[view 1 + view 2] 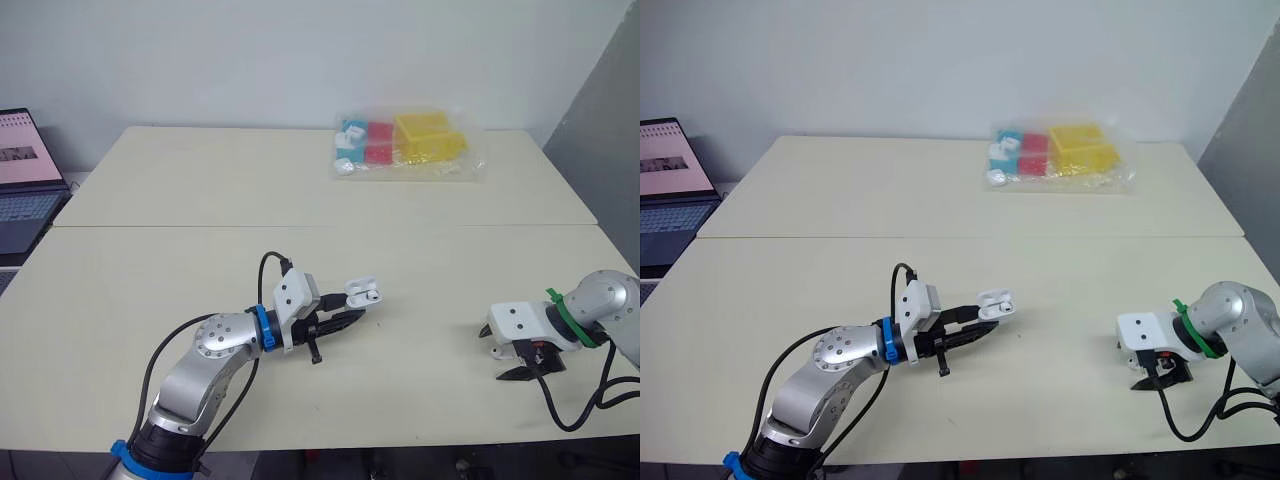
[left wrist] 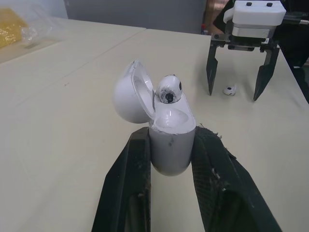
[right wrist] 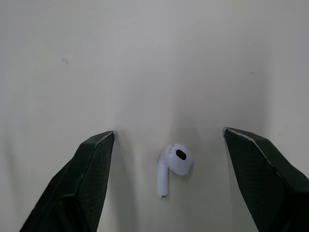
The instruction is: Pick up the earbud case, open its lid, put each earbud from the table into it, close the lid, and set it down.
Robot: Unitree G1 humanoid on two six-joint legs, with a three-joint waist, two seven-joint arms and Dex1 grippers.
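The loose earbud (image 3: 173,164), which looks tiny, light and slick, lies near-right on the table (image 1: 200,200) between the spread right claw's (image 3: 168,131) tips, probably best nipped across its bulb, while the left claw (image 1: 340,320) pinches the open earbud case (image 2: 170,145) mid-table.

Stereo head pair high, looking down over table (image 1: 180,200), wrist cameras close, right straight down, both sharing loose earbud (image 3: 173,166)

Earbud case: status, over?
Left gripper shut on earbud case, lid open, one earbud seated. Right gripper open, straddling second earbud on table. Nothing blocking it.
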